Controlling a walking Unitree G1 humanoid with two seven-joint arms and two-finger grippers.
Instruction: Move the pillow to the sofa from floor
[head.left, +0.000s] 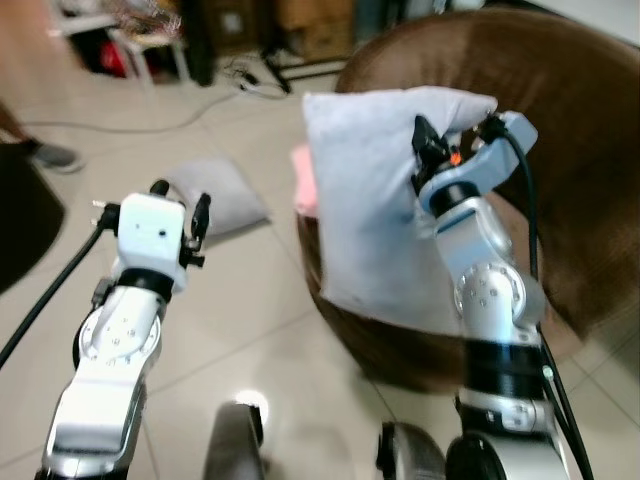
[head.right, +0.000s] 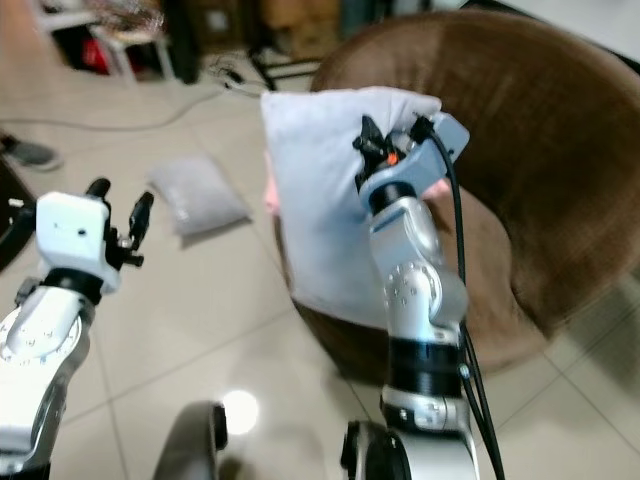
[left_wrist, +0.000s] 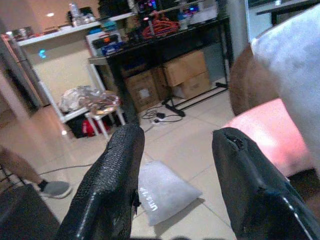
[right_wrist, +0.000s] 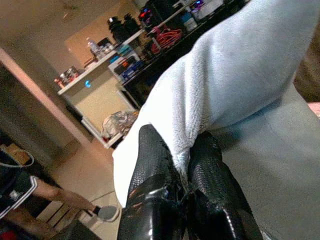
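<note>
right gripper (right_wrist: 182, 165) jaws pinch the pillow (head.left: 375, 200) edge above the sofa (head.left: 560, 130); left gripper (left_wrist: 175, 165) jaws spread, empty.

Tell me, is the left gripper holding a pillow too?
No. The left gripper is open with nothing between its fingers, while the right gripper pinches a pillow over the sofa; another pillow lies on the floor.

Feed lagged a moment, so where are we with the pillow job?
Done: one white pillow is off the floor. In hand: the right gripper pinches its edge, holding it over the brown sofa, not yet released. Left: a second pillow lies on the floor beyond the open left gripper.
</note>
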